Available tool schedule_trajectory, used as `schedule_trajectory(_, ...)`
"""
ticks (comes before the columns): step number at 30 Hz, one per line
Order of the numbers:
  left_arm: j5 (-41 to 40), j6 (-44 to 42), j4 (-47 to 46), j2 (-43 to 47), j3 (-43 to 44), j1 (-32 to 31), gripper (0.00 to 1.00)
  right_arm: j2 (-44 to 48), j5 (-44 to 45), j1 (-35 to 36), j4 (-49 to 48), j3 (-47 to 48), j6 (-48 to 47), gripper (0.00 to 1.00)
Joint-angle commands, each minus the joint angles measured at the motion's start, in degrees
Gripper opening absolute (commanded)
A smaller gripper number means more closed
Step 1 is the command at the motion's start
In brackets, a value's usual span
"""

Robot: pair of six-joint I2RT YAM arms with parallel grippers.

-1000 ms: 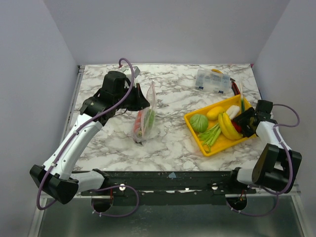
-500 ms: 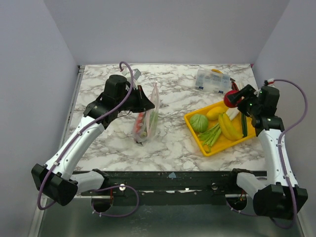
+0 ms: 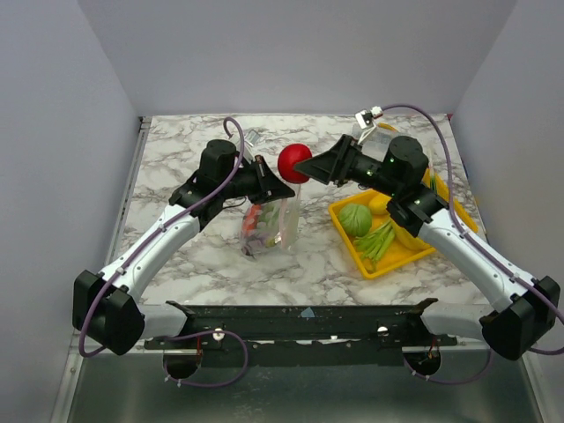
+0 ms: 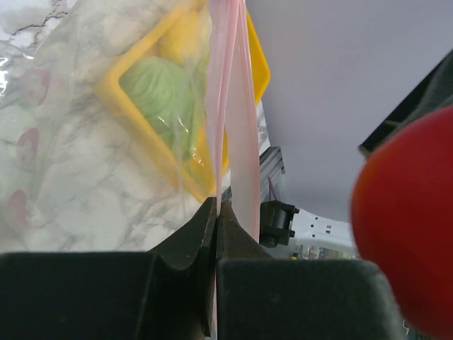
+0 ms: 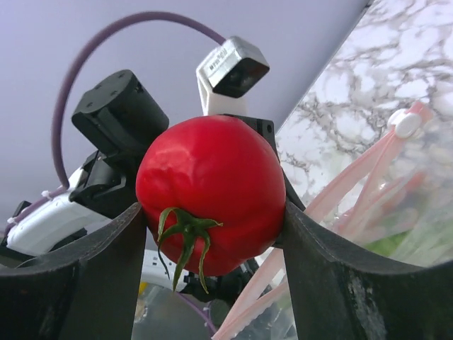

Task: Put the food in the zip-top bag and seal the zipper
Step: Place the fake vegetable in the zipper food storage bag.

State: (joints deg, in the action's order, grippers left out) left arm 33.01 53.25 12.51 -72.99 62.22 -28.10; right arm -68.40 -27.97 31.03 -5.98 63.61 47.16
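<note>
Red tomato (image 5: 211, 190) held in right end effector (image 5: 212, 216).

1. Robot lab test cell, not a home.
2. Plain grey panel walls (image 3: 291, 53) box in a marble-print table (image 3: 308, 264).
3. Left arm (image 3: 150, 251), right arm (image 3: 467, 251) mounted at black rail (image 3: 300, 319).
4. Purple cable (image 5: 152, 14) loops loose.
</note>
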Motion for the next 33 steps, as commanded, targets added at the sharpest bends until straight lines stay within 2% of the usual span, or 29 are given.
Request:
schedule_trajectory(1,0.55,0.86,-1.91,1.32,0.26,0.06,0.0,-3.75,-0.23,2.83,-4.87,0.39,1.83,0.0)
schedule_trajectory(7,-1.3,-1.14,1.57,2.48,2.02,0.21,0.0,-4.85,8.68,5.49,3.93,-0.94,-2.51,0.0)
schedule_trajectory(12,-7.53,-3.66,5.82,5.3,2.47,0.15,0.0,-2.55,13.82,6.14,5.8,-5.67,-5.36,0.0)
schedule_trajectory(15,-8.36,-4.09,6.22,5.99,3.04,0.24,0.0,-3.38,14.4,6.99,5.78,-6.37,-6.65,0.0)
schedule_trajectory(22,-11.85,-7.08,10.82,6.19,7.09,0.25,0.0,-7.1,23.46,11.93,20.7,2.02,-13.88,0.0)
schedule_trajectory(27,-13.97,-9.72,14.36,6.13,10.01,0.18,0.0,-10.89,33.61,18.27,30.07,8.72,-19.06,0.0)
schedule_trajectory(31,-15.31,-11.51,16.71,6.01,11.68,0.21,0.0,-12.08,37.61,21.8,34.52,12.56,-21.73,0.1)
schedule_trajectory(33,-15.17,-12.32,17.57,5.8,12.41,0.18,0.0,-12.5,36.73,22.86,35.27,13.91,-23.25,0.2)
